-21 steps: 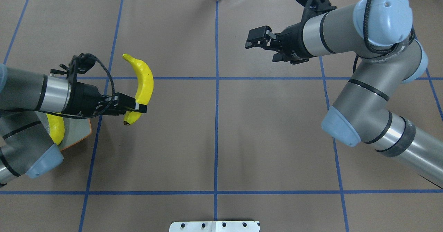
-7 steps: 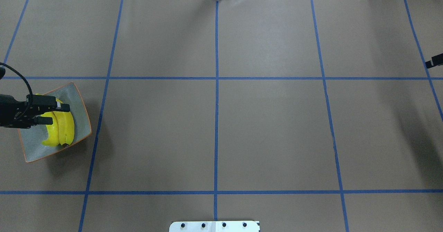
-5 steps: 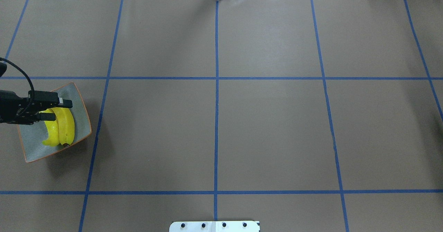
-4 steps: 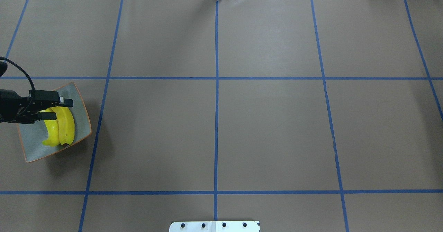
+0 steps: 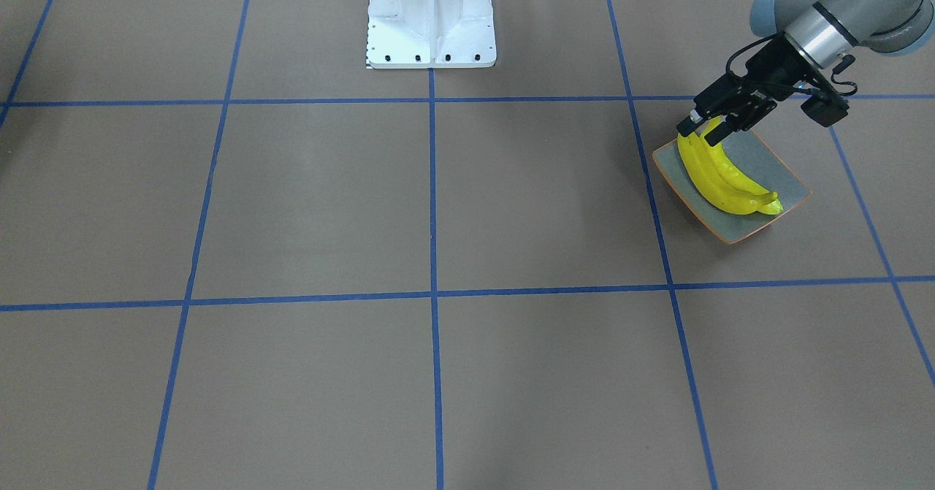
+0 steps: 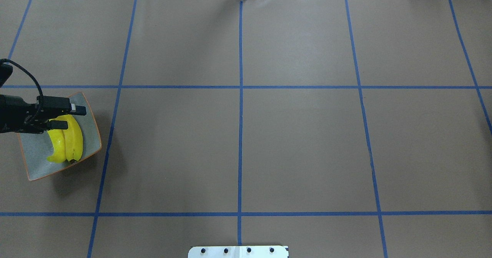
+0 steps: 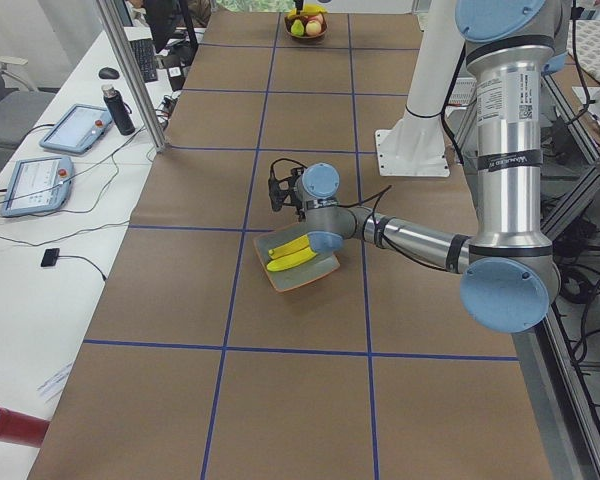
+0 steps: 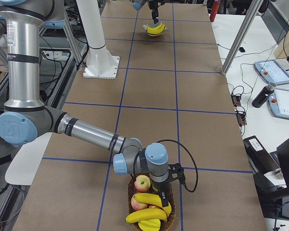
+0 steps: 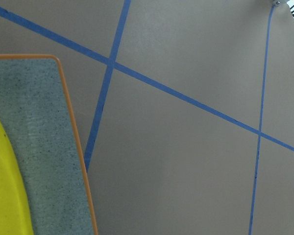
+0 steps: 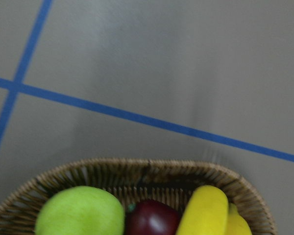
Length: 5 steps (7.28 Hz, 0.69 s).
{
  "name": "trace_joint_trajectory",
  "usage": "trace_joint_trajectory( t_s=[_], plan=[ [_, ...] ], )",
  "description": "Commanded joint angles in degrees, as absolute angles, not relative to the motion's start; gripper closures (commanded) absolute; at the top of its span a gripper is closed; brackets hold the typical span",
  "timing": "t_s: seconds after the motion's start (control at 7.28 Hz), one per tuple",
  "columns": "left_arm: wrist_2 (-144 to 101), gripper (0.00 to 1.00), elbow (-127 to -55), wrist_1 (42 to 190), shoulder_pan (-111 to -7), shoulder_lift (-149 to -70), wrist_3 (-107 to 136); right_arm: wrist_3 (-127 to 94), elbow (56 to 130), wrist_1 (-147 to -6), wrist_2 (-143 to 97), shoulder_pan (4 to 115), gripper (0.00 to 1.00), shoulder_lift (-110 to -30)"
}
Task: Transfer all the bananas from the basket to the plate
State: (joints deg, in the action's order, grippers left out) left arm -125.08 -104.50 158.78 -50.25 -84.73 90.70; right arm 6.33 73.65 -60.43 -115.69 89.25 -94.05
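L gripper [image 6: 76, 118] above plate [image 6: 38, 162], blue-gridded tbl [image 6: 300, 146]

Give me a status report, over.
Left gripper open above plate, two bananas on it. Right gripper at basket, state unclear. Basket bananas remain, apples alongside.

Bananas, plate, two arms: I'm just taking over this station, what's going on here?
The left gripper hangs open just over two bananas lying on the plate. At the table's other end the right gripper is down at the basket, where more bananas lie beside an apple; I cannot tell if it is open or shut. The transfer looks partway done.
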Motion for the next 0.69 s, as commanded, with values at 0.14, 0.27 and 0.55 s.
trace_joint_trajectory(
  t_s=[0.14, 0.27, 0.55],
  plan=[
    [-125.1, 0.00, -104.6, 158.8, -50.3, -85.1, 90.7, 5.1, 72.0, -60.4, -112.7, 88.5, 0.16, -94.4],
    [-125.1, 0.00, -104.6, 158.7, -50.3, -85.0, 89.8, 2.8, 72.0, -60.4, -112.8, 87.5, 0.38, -94.3],
    [-125.1, 0.00, -104.6, 158.8, -50.4, -85.0, 89.5, 0.7, 72.2, -60.2, -113.0, 85.4, 0.82, -94.1]
  ],
)
